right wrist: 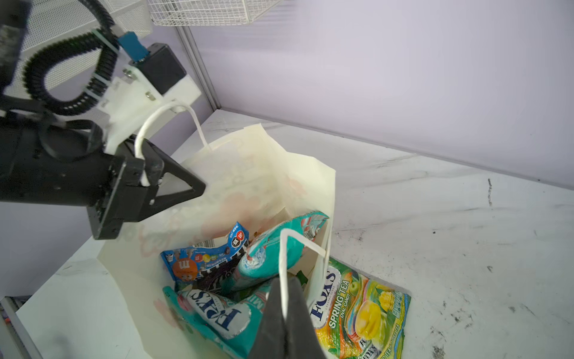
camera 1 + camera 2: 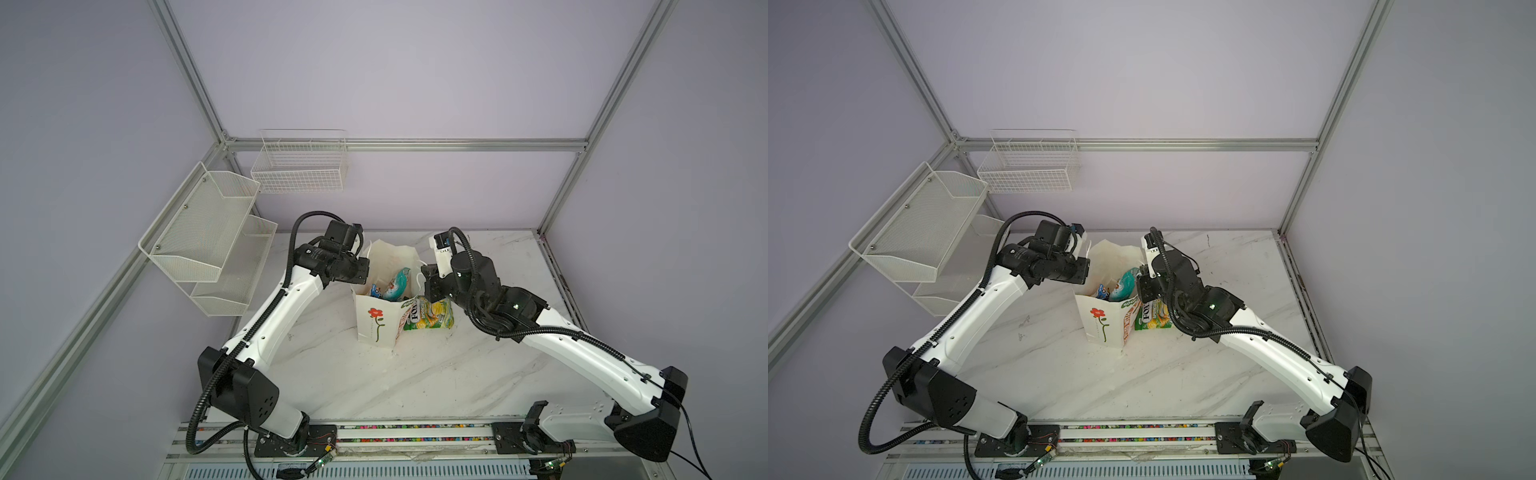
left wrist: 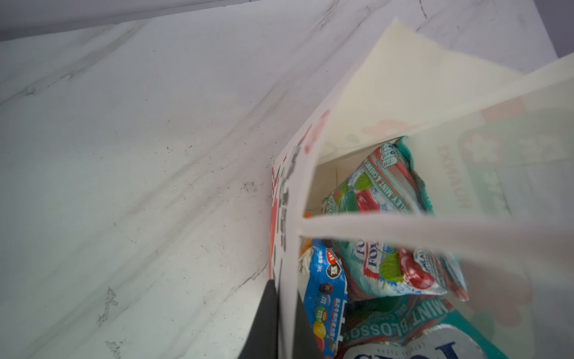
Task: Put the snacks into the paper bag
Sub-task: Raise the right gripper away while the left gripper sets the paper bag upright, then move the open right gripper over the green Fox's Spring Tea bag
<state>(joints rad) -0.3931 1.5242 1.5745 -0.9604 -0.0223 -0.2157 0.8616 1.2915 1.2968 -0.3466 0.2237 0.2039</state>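
I hold the bag on both sides.
Left gripper clamps its wall, right gripper its handle (green packet outside).

The light is soft and even and seems to come from above. In both top views the counter is bright, with only weak, wide shadows under the arms and beside the paper bag. Fine details are a little soft there. In the left wrist view the near edge of the bag and its cord handle are much blurred, the print on the outer wall is smeared, and the counter has a pale grey tone. In the right wrist view the glossy teal packet shows small bright reflections. The right hand, close to the lens, is out of focus.
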